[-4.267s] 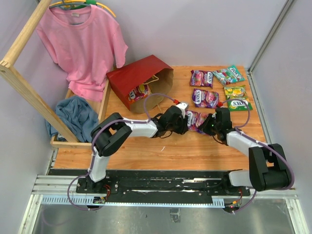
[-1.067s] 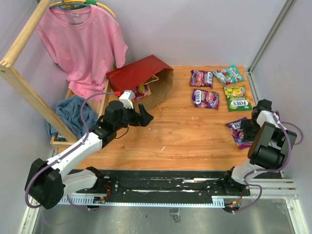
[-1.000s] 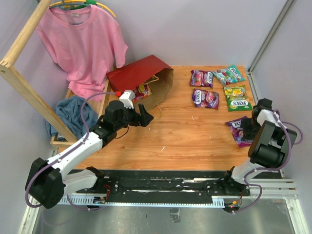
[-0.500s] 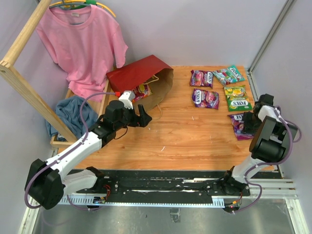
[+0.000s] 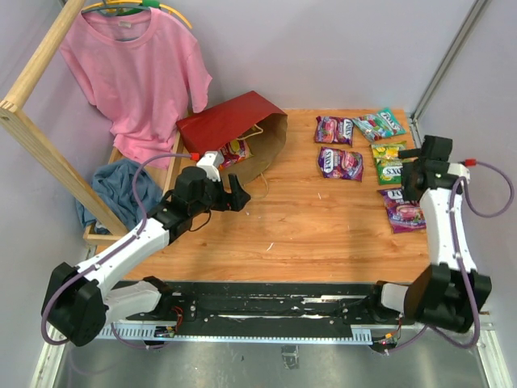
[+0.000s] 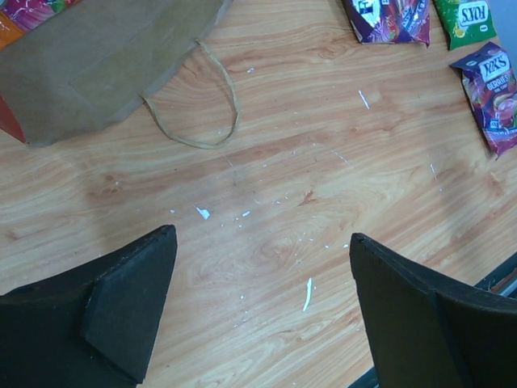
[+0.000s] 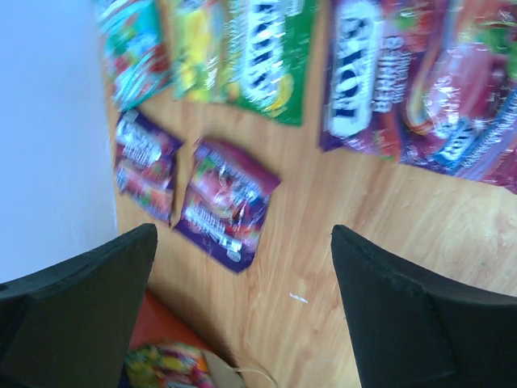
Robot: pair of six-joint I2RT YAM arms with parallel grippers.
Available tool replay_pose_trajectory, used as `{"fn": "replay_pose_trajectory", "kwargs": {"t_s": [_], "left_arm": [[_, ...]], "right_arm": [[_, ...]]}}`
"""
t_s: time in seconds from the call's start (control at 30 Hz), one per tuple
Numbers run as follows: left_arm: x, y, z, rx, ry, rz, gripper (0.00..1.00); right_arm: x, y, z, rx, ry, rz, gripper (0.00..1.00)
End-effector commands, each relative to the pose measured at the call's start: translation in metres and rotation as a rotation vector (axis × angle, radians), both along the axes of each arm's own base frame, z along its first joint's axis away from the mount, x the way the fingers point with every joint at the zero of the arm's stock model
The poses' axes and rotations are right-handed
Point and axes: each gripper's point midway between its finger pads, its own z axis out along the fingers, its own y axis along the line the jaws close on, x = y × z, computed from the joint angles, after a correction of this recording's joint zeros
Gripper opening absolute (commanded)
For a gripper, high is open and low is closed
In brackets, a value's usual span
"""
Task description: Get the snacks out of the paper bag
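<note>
Several snacks (image 5: 339,162) are laid right of the paper bag (image 5: 230,125), more are seen inside; left gripper (image 6: 260,239) and right gripper (image 7: 242,234) are spread, empty

A scuffed orange-brown wooden table top (image 5: 323,234) sits between plain pale grey walls (image 5: 323,48). Along its left edge stands a light wooden beam frame (image 5: 40,153), with a pink T-shirt (image 5: 133,77) hanging behind.
</note>
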Motion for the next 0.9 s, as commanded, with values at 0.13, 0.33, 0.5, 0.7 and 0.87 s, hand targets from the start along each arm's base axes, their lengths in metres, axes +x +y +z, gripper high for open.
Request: {"fn": "replay_pose_trajectory", "kwargs": {"t_s": [0.13,0.33,0.5,0.7,0.87], "left_arm": [[0.005,-0.001,0.023,-0.048,-0.040,0.020,0.91],[0.007,0.018,0.044,-0.010,-0.053,0.112,0.91],[0.007,0.024,0.053,-0.012,-0.055,0.143,0.91],[0.007,0.032,0.062,-0.031,-0.076,0.152,0.91],[0.006,0.037,0.071,-0.051,-0.101,0.153,0.91]], "right_arm": [[0.003,0.138,0.020,-0.423,-0.084,0.578,0.93],[-0.005,0.301,-0.008,-0.399,-0.367,1.151,0.79],[0.015,0.382,-0.015,-0.354,-0.465,1.277,0.74],[0.068,0.448,-0.036,-0.208,-0.497,1.293,0.67],[0.106,0.486,-0.050,-0.138,-0.511,1.271,0.64]]}}
